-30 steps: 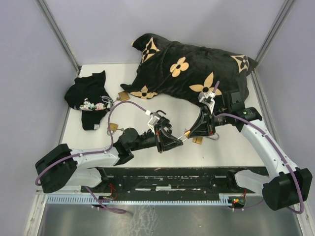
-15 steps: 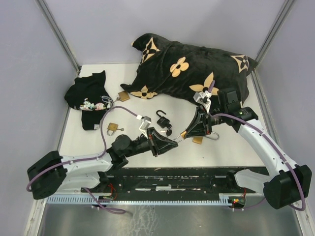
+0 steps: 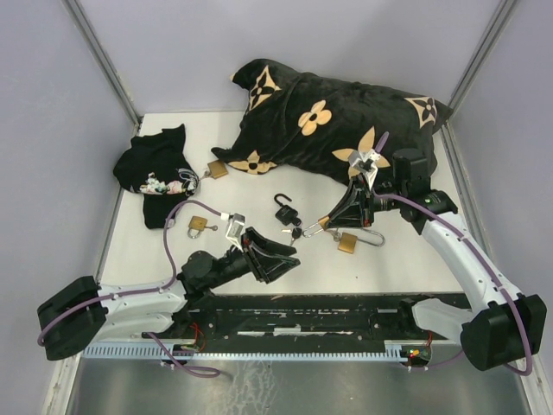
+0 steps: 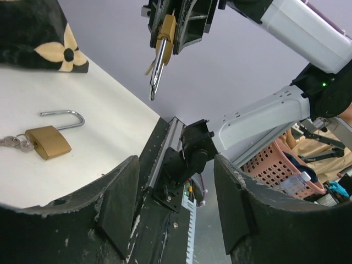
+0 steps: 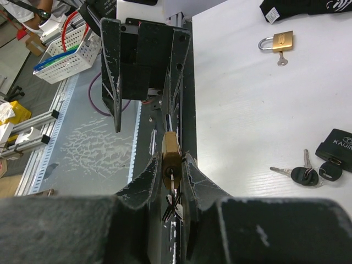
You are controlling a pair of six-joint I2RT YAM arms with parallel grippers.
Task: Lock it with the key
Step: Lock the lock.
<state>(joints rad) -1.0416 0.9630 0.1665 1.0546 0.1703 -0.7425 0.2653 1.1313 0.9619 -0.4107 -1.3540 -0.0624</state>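
**Lock not confirmed shut: padlock in right grip, left empty**

Top view: the right gripper (image 3: pixel 332 224) is pinched narrow on the held brass padlock (image 3: pixel 324 227), which is lifted off the table (image 3: pixel 406 259) and tipped toward the left arm. The left gripper (image 3: pixel 283 261) sits low and near with its jaws spread and nothing in them. Its tips aim at that lock but are apart from it. On the table there is a black padlock (image 3: pixel 283 207) with its shackle up and keys (image 3: pixel 296 232) just beside it. An open brass padlock (image 3: pixel 348 243) lies just beside the right gripper. My read is that the locking step isn't finished. I can't see a seated shackle from here.

Left wrist: the left fingers (image 4: pixel 118 203) frame an empty gap. The held brass padlock (image 4: pixel 166 27) hangs above and ahead in the right jaws. A silver piece sticks out of it, pointing downward. I can't tell whether that is the shackle or a key. The open brass padlock (image 4: pixel 48 142) lies on the table off to the left. Its shackle is clearly swung out and a key bunch touches it.

Right wrist: the lock body (image 5: pixel 170 151) is squeezed between the right fingertips. A thin wire ring and what looks like a key hang on the palm side. The left gripper faces it across a gap, jaws wide, roughly in line.

Left to do, as I judge it:
- The left arm closes the gap.
- It takes the key or presses the shackle.
- It completes the lock.
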